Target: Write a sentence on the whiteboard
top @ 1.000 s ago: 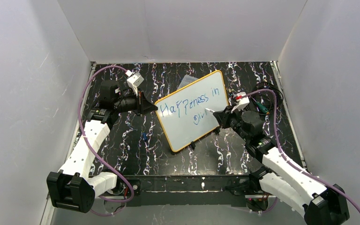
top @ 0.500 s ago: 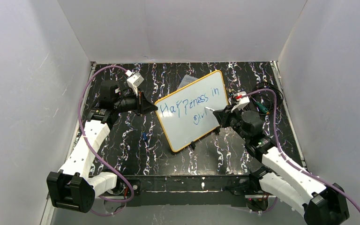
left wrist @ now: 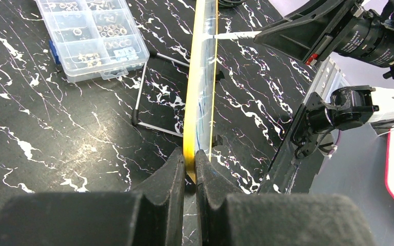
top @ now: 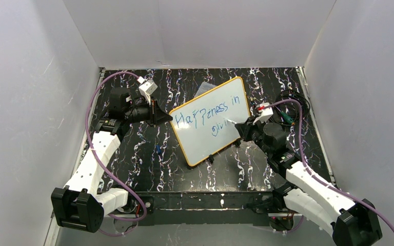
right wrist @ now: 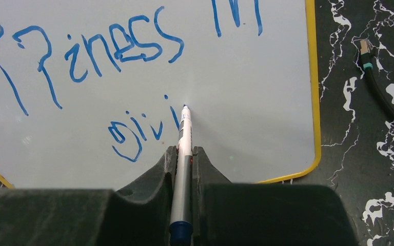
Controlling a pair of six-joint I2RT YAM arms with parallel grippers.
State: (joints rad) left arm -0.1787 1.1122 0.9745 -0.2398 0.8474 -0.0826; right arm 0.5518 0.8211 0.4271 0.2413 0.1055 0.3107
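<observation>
edges first: the flat white whiteboard with a thin orange-yellow frame stands propped on a thin black wire stand near the middle of the black, white-veined tabletop. it is turned at an angle, its left edge toward the left arm and its face toward the right arm. bare tabletop lies open in front of the board, down to the two arm bases. behind the board a clear plastic compartment box of small parts sits near the stand's feet but apart from them. beyond the board's right-hand edge a black cable with a teal plug lies on the table, near the frame without touching it.

the left gripper is clenched on the board's near yellow edge, one finger on each face. the right gripper is clamped around a slim white marker with a blue end, whose tip touches the white surface just right of the last stroke on the lower line.

the blue handwritten sentence runs in thin strokes: the upper line reads roughly "happiness in", the lower line only "givi". right of and below the writing the board is bare out to the frame. plain white walls close in the table on the left, back and right.
</observation>
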